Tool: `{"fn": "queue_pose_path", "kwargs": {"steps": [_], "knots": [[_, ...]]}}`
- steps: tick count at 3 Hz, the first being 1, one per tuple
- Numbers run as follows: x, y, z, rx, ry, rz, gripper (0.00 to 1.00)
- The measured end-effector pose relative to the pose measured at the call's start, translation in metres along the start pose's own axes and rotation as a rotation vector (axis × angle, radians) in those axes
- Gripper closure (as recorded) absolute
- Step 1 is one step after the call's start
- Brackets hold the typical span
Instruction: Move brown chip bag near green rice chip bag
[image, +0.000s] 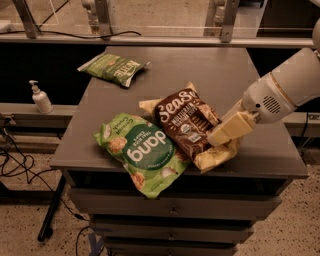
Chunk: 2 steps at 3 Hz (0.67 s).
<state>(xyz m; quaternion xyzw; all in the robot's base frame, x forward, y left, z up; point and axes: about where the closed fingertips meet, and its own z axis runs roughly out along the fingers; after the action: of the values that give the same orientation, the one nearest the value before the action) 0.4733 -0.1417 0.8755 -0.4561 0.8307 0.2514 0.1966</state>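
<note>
The brown chip bag, dark brown with white script and pale yellow edges, lies tilted in the middle of the grey table. Its lower left edge touches and slightly overlaps the green rice chip bag, a bright green "dang" bag lying flat at the table's front left. My gripper, with cream fingers, reaches in from the right on a white arm. It is open at the brown bag's right edge, near the pale yellow corner.
A smaller, duller green bag lies at the table's far left. A soap pump bottle stands on a low ledge to the left. Cables lie on the floor at left. The green bag overhangs the table's front edge, above drawers.
</note>
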Motion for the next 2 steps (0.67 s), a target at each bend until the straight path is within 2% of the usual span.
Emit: {"fn": "queue_pose_path", "kwargs": {"steps": [1, 2], "knots": [[0.0018, 0.001, 0.0007, 0.002, -0.001, 0.005, 0.0], [-0.0003, -0.0059, -0.0067, 0.029, -0.007, -0.02, 0.0]]}}
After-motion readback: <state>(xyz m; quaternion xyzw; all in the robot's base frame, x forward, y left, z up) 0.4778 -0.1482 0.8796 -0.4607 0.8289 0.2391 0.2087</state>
